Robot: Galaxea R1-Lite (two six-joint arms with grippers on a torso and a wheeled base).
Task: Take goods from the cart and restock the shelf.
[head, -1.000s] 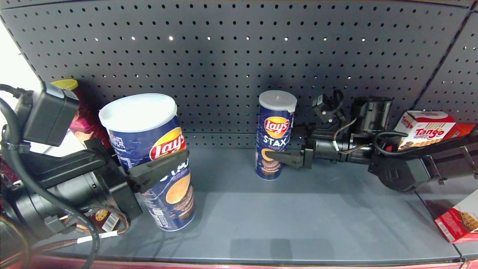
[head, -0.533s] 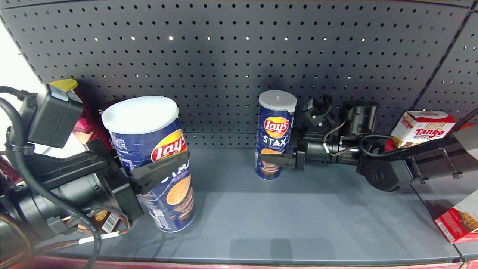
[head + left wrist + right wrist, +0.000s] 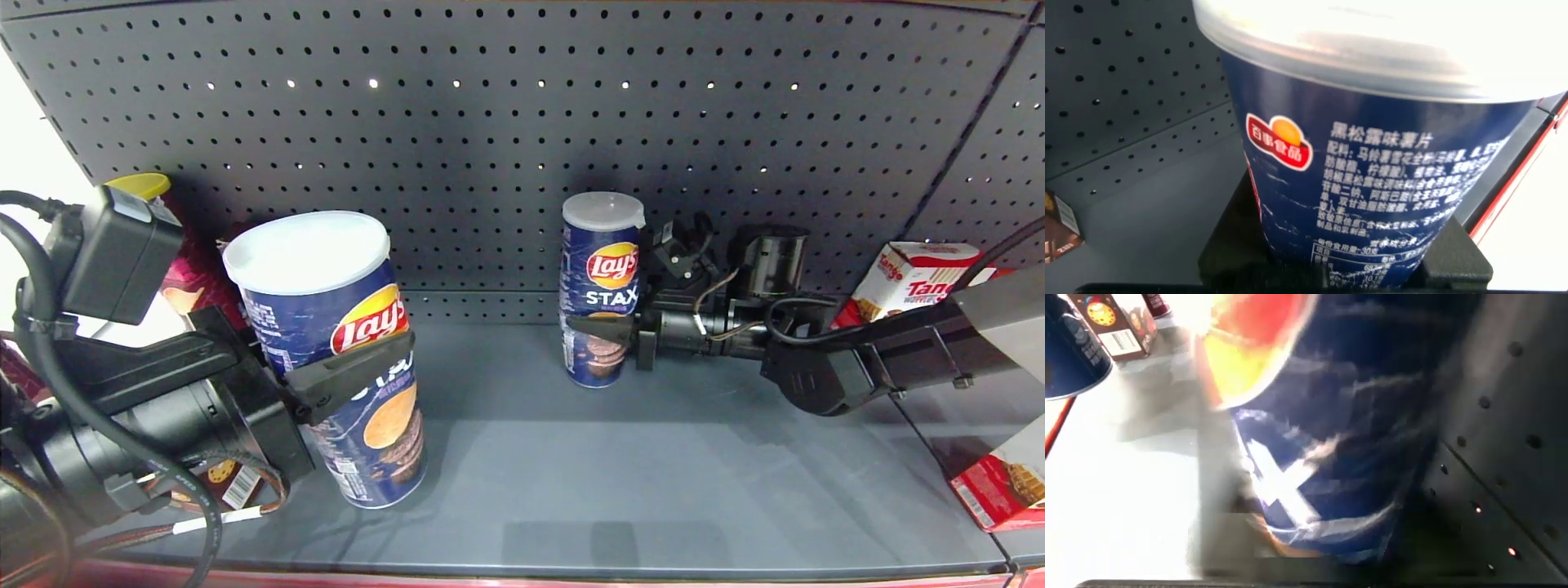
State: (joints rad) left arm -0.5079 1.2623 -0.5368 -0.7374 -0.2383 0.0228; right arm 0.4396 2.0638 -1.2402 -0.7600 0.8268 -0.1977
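Shelf — near can in left hand; far can, right hand

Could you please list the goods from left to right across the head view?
A yellow-lidded can, near blue chip can, far blue chip can, white wafer box, red box.

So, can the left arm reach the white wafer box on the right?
Probably not: the left claw is shut on the big can, and the right arm, holding the other can, lies between it and the white wafer box.
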